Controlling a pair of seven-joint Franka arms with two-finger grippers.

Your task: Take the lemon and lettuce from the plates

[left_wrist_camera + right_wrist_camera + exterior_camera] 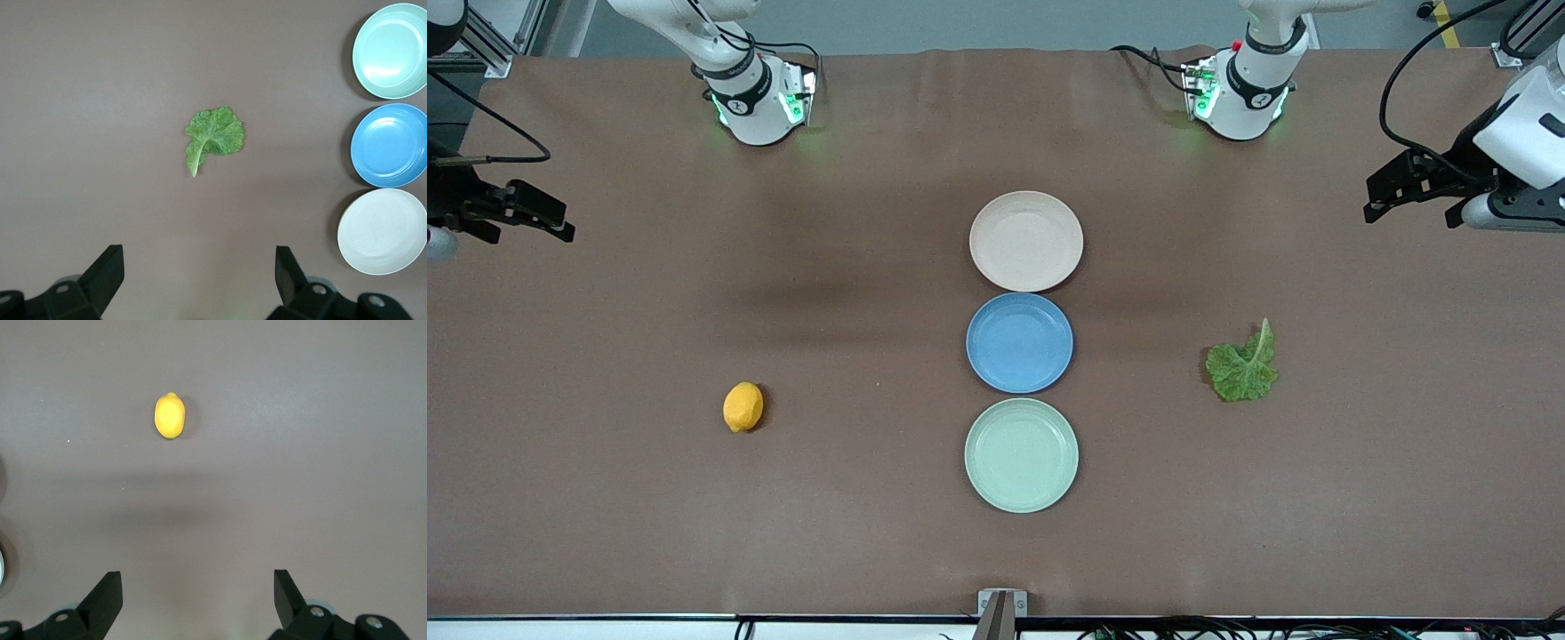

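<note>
In the front view three plates stood in a row, with the blue plate (1019,342) in the middle and all of them bare. The lemon (743,407) lay on the table (605,533) well toward the right arm's end from the blue plate, and the lettuce (1243,366) well toward the left arm's end. Both things already lay off the plates, as the task wants.

In the left wrist view the left gripper (199,273) hung high over the table with its jaws released, holding nothing, the lettuce lying flat near the plates.

In the right wrist view the right gripper (197,592) hung likewise, jaws spread and holding nothing, the lemon resting apart from it on the table.
</note>
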